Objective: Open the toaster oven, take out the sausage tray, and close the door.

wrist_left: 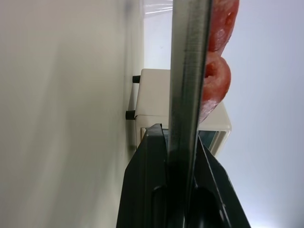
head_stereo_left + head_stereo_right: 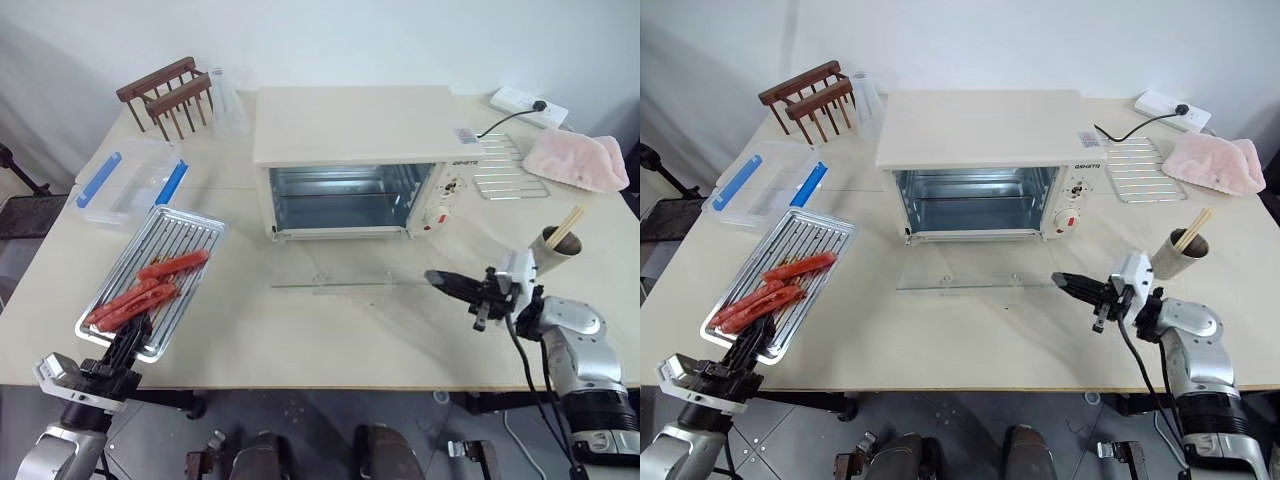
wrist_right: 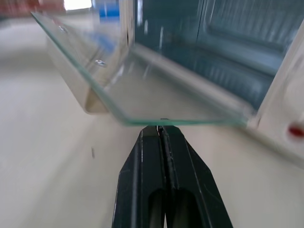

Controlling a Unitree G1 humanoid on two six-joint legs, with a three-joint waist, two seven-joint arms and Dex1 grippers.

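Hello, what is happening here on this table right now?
The toaster oven stands empty with its glass door folded down open. The left gripper is shut on the rim of the sausage tray, which is held just above the table left of the oven. The right gripper, shut, points at the door's edge.

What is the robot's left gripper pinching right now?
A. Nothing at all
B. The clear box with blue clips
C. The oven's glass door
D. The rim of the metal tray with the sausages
D: the left gripper is clamped on the near rim of the sausage tray, which is held just above the table beside the toaster oven, sausages on it.
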